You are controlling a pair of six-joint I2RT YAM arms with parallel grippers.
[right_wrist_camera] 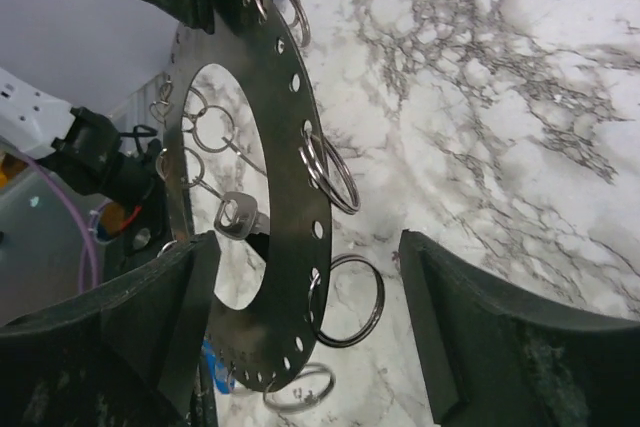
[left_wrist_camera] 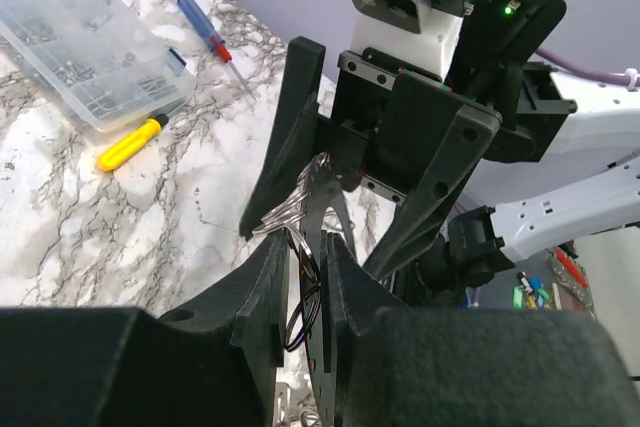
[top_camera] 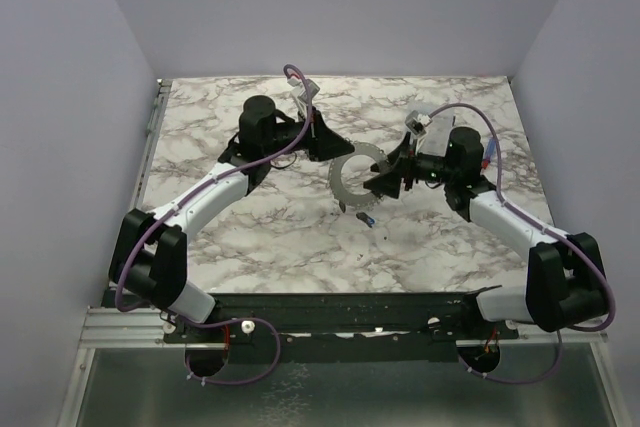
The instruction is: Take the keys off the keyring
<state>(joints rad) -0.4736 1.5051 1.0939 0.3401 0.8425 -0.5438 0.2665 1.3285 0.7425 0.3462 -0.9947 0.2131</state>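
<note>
Over the marble counter [top_camera: 250, 237] both arms reach inward and meet near its middle, with the keyring [right_wrist_camera: 285, 107] held up between them. The left tool [left_wrist_camera: 305, 269] pinches the ring's rim, jaws narrow. The right tool [right_wrist_camera: 305, 247] stands wide, the band between its fingers but ungripped. The task looks barely begun: a silver key [right_wrist_camera: 240, 215] and a blue key [top_camera: 365, 218] hang from small split rings.
</note>
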